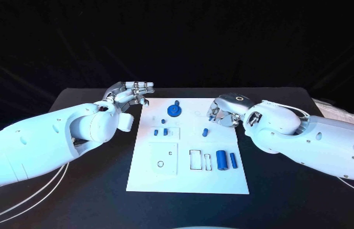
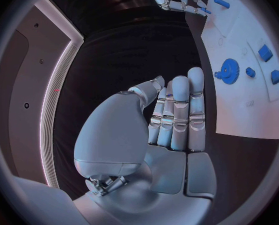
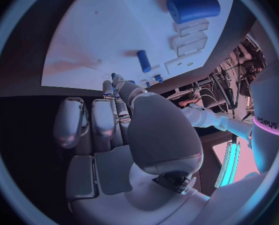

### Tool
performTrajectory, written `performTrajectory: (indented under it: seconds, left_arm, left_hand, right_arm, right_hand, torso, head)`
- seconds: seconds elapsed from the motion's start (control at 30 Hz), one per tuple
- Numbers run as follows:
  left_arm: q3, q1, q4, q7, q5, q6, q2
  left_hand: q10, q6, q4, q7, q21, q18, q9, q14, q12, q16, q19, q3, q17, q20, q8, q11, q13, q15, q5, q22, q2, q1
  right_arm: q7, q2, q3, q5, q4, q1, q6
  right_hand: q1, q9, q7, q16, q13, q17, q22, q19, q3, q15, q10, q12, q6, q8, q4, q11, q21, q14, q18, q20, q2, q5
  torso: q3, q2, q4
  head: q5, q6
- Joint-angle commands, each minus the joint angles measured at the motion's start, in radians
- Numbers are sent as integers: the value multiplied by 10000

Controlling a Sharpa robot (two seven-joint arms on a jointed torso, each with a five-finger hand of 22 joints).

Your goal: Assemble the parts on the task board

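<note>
The left hand (image 1: 131, 93) hovers over the black table (image 1: 88, 188) just off the far left corner of the white task board (image 1: 188, 180), fingers straight, close together and holding nothing. The right hand (image 1: 223, 114) sits at the board's right edge, fingertips over the board; it grips a small blue piece there. Between the hands a blue gear (image 1: 174, 110) lies on the board. Nearer the robot are a blue peg (image 1: 205, 133), a thick blue cylinder (image 1: 222, 160) and a thin blue rod (image 1: 234, 160) beside it.
</note>
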Motion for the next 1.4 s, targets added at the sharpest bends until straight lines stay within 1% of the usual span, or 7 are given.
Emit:
performTrajectory:
  seconds: [0.03, 0.3, 0.4, 0.57, 0.7, 1.03, 1.4]
  left_arm:
    - [5, 1, 4, -19, 46, 202, 10]
    - [-1, -1, 6, -24, 46, 223, 43]
    - [-2, -1, 18, -22, 46, 222, 49]
    - [-3, -1, 36, -24, 46, 223, 67]
    - [-4, -1, 42, -18, 46, 235, 109]
    - [-8, -2, 89, -17, 45, 245, 154]
    - [-10, -2, 105, -62, 45, 278, 161]
  left_hand:
    - [-66, -81, 12, -22, -49, 111, -12, -18, 72, -50, 28, -71, -17, 15, -51, -3, 6, 31, 16, -29, -31, -100]
    - [-68, -83, 12, -22, -57, 112, -12, -19, 73, -50, 26, -73, -18, 15, -51, -3, 6, 31, 16, -34, -31, -101]
    - [-68, -83, 12, -22, -57, 112, -12, -19, 73, -50, 26, -73, -18, 15, -51, -3, 6, 31, 16, -34, -31, -101]
    - [-81, -94, 8, -21, -69, 113, -12, -26, 80, -53, 27, -80, -26, 18, -54, -2, 6, 33, 19, -44, -26, -93]
    - [-89, -99, 11, -18, -78, 113, -11, -30, 88, -55, 28, -92, -32, 20, -54, 1, 7, 35, 18, -52, -25, -98]
    - [-106, -107, 29, -13, -100, 112, -8, -36, 107, -57, 31, -130, -45, 26, -53, 8, 8, 42, 13, -69, -24, -126]
    - [-113, -110, 35, -12, -111, 112, -7, -40, 116, -58, 32, -145, -52, 29, -52, 9, 9, 44, 11, -78, -21, -134]
  right_arm:
    - [245, 122, 7, 226, 377, -9, -241]
    - [356, 661, 7, 232, 879, -95, -270]
    - [434, 926, 4, 226, 917, -244, -254]
    - [548, 1405, -22, 230, 820, -580, -14]
    - [616, 1640, -41, 239, 764, -808, 222]
    - [452, 2054, -83, 116, 389, -1132, 433]
    - [257, 2251, -93, 7, 201, -1212, 617]
  right_hand:
    - [-89, 10, 23, 42, -4, 4, 10, 84, 39, -63, 73, -32, 63, 9, 34, 9, 68, 268, -122, -6, -17, 27]
    - [-67, 14, 44, 49, -12, 16, 15, 86, 104, -65, 84, -51, 56, -2, 8, 19, 72, 265, -121, -5, -17, 30]
    - [-62, 14, 55, 48, -15, 16, 14, 85, 130, -65, 84, -61, 49, -8, -1, 24, 72, 262, -120, -4, -18, 33]
    - [-59, 15, 65, 49, -18, 18, 14, 85, 153, -64, 84, -69, 44, -14, -9, 29, 73, 261, -120, -3, -18, 33]
    - [-60, 16, 71, 52, -20, 22, 1, 79, 164, -63, 83, -75, 41, -16, -10, 33, 65, 261, -117, -2, -17, 33]
    - [-89, 16, 96, 46, -28, 18, -30, 63, 200, -52, 68, -102, 19, -34, -11, 54, 46, 255, -110, 1, -28, 33]
    - [-136, 20, 104, 56, -31, 31, -17, 68, 211, -45, 69, -115, 20, -38, 5, 64, 55, 254, -114, 10, -37, 32]
  torso:
    - [4, 2, 4]
    - [-20, 1, 7]
    - [-27, 2, 7]
    - [-15, 11, -2]
    - [-27, 10, 4]
    - [-7, 8, -9]
    - [-3, 10, -18]
  head:
    - [58, -7]
    - [218, -86]
    - [299, -105]
    - [493, -193]
    - [579, -257]
    - [700, -329]
    - [766, -392]
